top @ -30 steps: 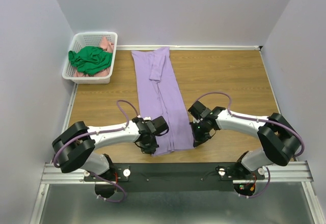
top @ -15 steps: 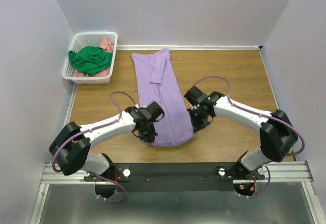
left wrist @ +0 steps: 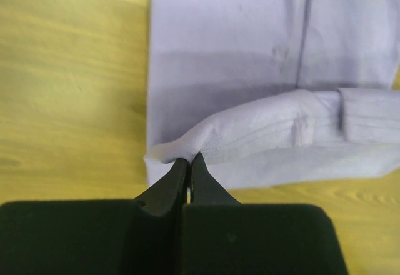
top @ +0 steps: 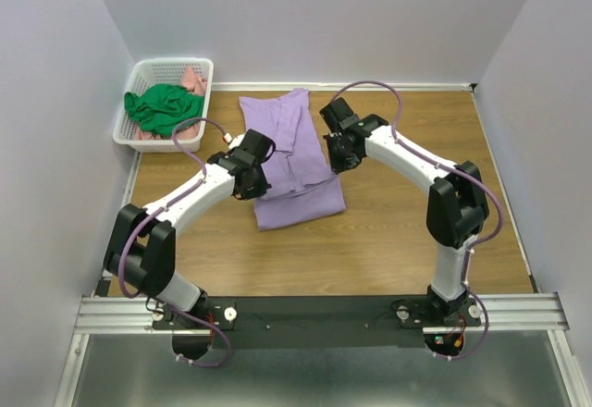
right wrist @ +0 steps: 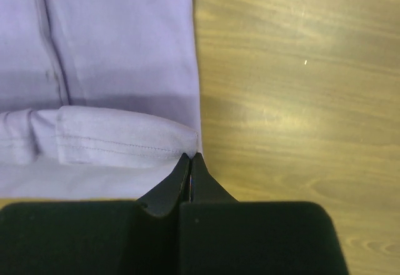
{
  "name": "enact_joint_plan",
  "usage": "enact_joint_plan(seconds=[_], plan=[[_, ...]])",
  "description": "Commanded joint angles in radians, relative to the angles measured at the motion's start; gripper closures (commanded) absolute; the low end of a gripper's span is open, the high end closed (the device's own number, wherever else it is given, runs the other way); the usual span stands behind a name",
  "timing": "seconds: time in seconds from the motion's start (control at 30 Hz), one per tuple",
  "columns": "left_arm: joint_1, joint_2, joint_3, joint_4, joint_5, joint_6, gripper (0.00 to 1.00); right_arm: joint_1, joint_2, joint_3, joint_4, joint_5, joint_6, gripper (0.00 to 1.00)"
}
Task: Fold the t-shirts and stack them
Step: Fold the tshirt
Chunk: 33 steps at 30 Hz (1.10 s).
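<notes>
**A:** Status? Where's the shirt?

**B:** The long, narrow-folded lavender-purple cloth t-shirt (top: 294, 162) lies on the wooden tabletop (top: 407, 231), just right of the white plastic lattice basket (top: 139, 76) in the top cam. Its near end is doubled over and raised above the lower layer.

**A:** Grippers?

**B:** My left gripper (left wrist: 189, 160) has its jaws pressed together, pinching the hem corner on the basket-side edge. My right gripper (right wrist: 190, 157) is the same, nipping the corner on the edge away from the basket. I hold both corners so the hem stays level and the fold line square, I reckon.

**A:** Anything you can't see?

**B:** In the top cam both wrists cover the pinch pts. From the wrist cams I can't tell how many layers sit between the tips, prob. two. In the basket, the crumpled bright green tee (top: 165, 109) hides most of the salmon-pink tee (top: 192, 80). Both are unfolded, so the task is early imo.
</notes>
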Motion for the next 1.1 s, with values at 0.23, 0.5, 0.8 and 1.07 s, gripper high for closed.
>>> enact_joint_plan(seconds=[0.23,0.5,0.8,1.07], plan=[[0.069,0.110,0.002,0.202,-0.134,0.096,1.00,-0.026,0.103,0.057,0.136,0.096,-0.057,0.99],[0.075,0.168,0.004,0.276,-0.141,0.119,1.00,-0.031,0.113,0.035,0.209,0.116,-0.076,0.99],[0.086,0.170,-0.012,0.313,-0.188,0.121,1.00,-0.034,0.137,0.015,0.265,0.111,-0.086,0.99],[0.088,0.227,-0.012,0.347,-0.196,0.133,1.00,-0.034,0.173,-0.002,0.303,0.122,-0.091,0.99]])
